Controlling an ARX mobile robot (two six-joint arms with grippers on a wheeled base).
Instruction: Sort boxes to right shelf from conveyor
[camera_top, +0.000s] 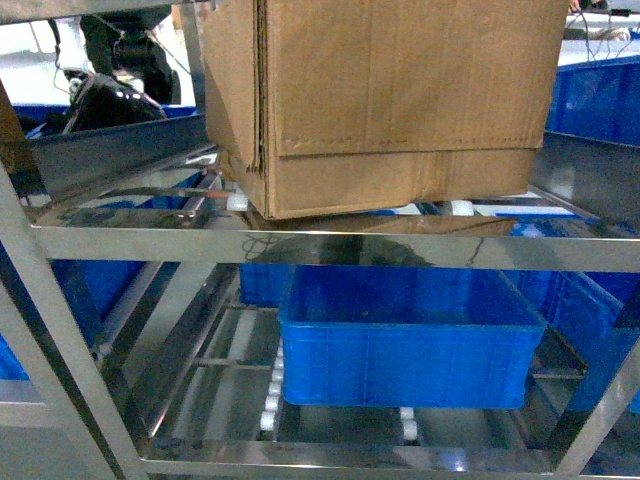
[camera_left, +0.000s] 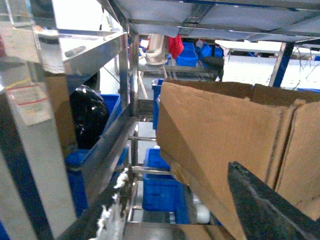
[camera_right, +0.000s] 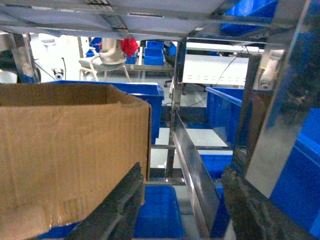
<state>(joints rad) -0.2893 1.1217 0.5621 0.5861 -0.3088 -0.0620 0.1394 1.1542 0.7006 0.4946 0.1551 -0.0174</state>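
Here, box: large brown cardboard box (camera_top: 400, 100) at 12 o'clock in head view, sitting on upper tier of the steel rack (camera_top: 330, 247); perforated line and flap seam visible low on its front face; bottom edge at the tier's front rail, white roller wheels (camera_top: 237, 202) peeking out beneath at its left corner.
Rack: shiny tube frame, wider than the box; angled side guides at 9 and 3 o'clock of the box.
Lower tier: blue plastic bin (camera_top: 405, 345) at 6 o'clock, resting on roller rails.
Left claw: two dark fingers (camera_left: 260, 205) seen at 7 and 5 o'clock in left wrist view, right one lying against the box's cardboard side; claw spread.
Right claw (camera_right: 182, 207): two dark fingers at 6 to 7 and 4 to 5 o'clock in right wrist view, spread wide; left one touching the box's right corner, the other beside the rack's upright; nothing gripped between them.
Background: more blue bins (camera_right: 150, 52) and a red object (camera_right: 129, 46) at 12 o'clock, beyond the rack.
Conveyor: not in view.
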